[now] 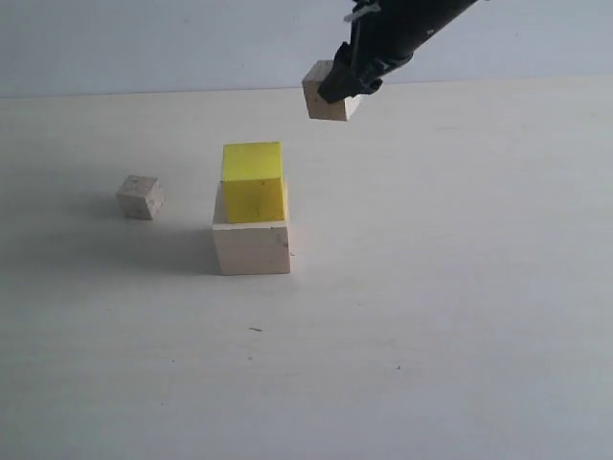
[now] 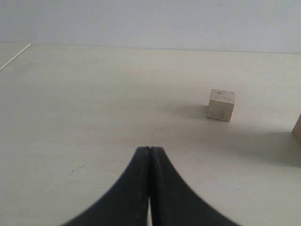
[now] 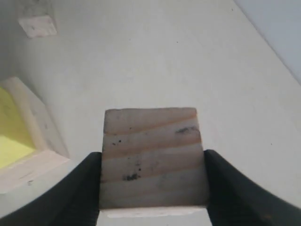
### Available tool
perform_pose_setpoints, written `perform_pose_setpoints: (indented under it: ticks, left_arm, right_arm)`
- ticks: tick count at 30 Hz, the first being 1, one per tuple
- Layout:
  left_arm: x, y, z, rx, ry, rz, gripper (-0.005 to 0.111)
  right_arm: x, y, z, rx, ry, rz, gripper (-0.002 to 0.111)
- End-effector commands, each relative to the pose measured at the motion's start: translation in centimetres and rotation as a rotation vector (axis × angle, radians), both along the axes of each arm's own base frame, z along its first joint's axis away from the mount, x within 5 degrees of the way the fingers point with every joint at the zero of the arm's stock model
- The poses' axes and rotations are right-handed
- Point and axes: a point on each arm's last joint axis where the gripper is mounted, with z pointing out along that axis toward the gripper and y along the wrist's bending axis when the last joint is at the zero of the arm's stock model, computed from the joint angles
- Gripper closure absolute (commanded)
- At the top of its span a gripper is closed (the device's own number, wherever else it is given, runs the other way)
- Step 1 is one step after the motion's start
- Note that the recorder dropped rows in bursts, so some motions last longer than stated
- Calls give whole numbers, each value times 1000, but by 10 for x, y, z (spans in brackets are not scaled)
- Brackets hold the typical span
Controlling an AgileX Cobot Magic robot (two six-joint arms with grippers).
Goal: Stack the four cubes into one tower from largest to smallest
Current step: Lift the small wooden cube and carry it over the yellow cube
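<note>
The large pale beige cube (image 1: 251, 245) rests on the table with the yellow cube (image 1: 253, 182) on top of it. My right gripper (image 1: 337, 93) is shut on one small speckled cube (image 1: 324, 97), held in the air above and to the right of the yellow cube. In the right wrist view that small cube (image 3: 153, 157) fills the space between the fingers (image 3: 80, 188), and the yellow cube (image 3: 11, 136) on the pale cube (image 3: 37, 136) shows at the edge. The other small cube (image 1: 141, 196) lies left of the stack, also visible as a cube (image 2: 220, 105) beyond my shut left gripper (image 2: 149, 149).
The pale table (image 1: 431, 287) spreads wide around the stack. A light wall (image 1: 144, 38) rises behind the table's far edge. The left arm is outside the exterior view.
</note>
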Motion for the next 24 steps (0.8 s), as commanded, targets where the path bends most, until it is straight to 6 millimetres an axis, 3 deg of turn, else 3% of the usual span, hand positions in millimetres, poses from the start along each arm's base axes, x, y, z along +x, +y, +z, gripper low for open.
perform_pose_setpoints:
  ticks: [1,8,13,19,24]
  left_arm:
    - [0,0,1,-9,-18,0,107]
    - [0,0,1,-9,-18,0,107]
    - [0,0,1,-9,-18,0,107]
    - [0,0,1,-9,-18,0,107]
    - [0,0,1,-9,-18,0,107]
  right_arm:
    - [-14,-11,30,46,62,-101,108]
    - [-64,-23,35,97,61,-117,108]
    - [-102,-25,43,158,-7,6,108]
    - [-116,-16,60,303,-21,133,108]
    - [-120,-2,54,253,-88,267,108]
